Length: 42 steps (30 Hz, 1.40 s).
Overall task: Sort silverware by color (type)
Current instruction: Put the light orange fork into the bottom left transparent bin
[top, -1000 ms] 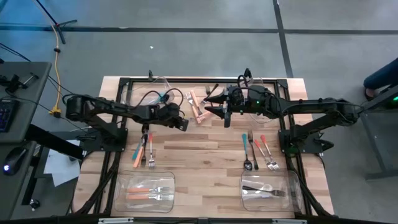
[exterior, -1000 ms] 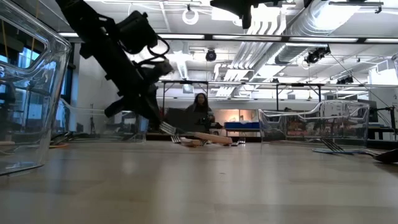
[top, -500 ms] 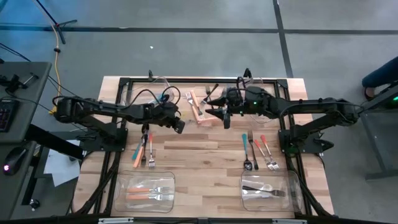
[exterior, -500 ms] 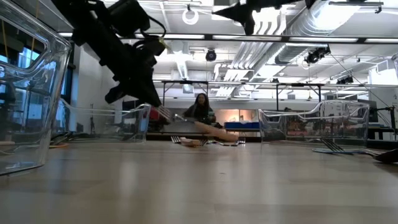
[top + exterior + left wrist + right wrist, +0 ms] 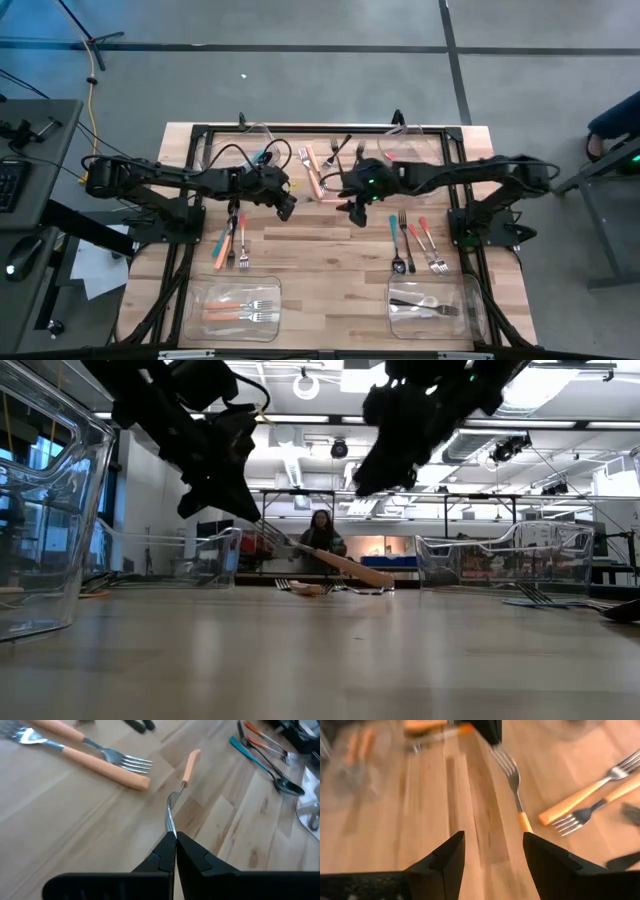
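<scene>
High view: the pale plank-wood counter (image 5: 320,265) carries slim metal cutlery with matte coloured handles. The left gripper (image 5: 287,205) is pinched on the steel tine end of an orange-handled fork (image 5: 181,780), held clear of the wood, handle pointing away from the fingers. The right gripper (image 5: 352,197) hovers near the counter's middle, its two dark wedge-shaped fingers (image 5: 442,862) spread with nothing between them. Just beyond lie more orange-handled forks (image 5: 315,170) in a loose cluster. A mixed row of pieces with teal, dark and red-orange handles (image 5: 412,240) lies by the right arm's base; a smaller bunch (image 5: 230,243) lies on the left. Two clear, glossy plastic bins sit at the near edge: the left bin (image 5: 234,308) holds orange-handled forks, the right bin (image 5: 436,306) dark ones. Other bins at the far edge are partly covered by the arms. No writing is legible.
</scene>
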Each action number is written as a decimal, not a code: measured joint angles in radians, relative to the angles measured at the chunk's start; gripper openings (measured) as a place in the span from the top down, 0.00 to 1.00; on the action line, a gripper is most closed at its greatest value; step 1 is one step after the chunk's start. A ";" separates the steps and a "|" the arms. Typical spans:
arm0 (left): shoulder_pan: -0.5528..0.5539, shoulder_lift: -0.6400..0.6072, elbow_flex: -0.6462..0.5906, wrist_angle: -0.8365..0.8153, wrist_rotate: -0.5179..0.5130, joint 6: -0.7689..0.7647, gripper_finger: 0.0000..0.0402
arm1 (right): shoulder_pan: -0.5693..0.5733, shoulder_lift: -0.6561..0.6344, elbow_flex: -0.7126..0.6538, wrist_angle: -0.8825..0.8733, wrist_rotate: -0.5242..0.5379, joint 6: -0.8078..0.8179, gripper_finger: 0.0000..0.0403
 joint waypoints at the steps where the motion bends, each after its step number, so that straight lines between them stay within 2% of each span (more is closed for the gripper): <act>1: -0.006 0.000 0.000 0.000 0.000 0.008 1.00 | 0.000 0.024 0.000 0.003 0.000 -0.017 0.54; 8: -0.035 0.000 0.000 0.007 -0.021 0.045 1.00 | 0.000 0.163 0.000 0.016 0.006 -0.054 0.54; 15: -0.038 0.000 0.000 0.052 -0.027 0.069 1.00 | 0.000 0.244 0.000 0.044 0.032 -0.050 0.54; 26: -0.038 0.000 0.001 0.056 -0.027 0.085 1.00 | 0.000 0.266 0.001 0.095 0.094 -0.055 0.54; 34: -0.038 0.000 0.001 0.057 -0.051 0.089 1.00 | 0.000 0.279 0.001 0.096 0.004 -0.080 0.54; 42: -0.038 0.000 0.001 0.081 -0.055 0.101 1.00 | 0.000 0.311 0.000 0.099 0.021 -0.071 0.54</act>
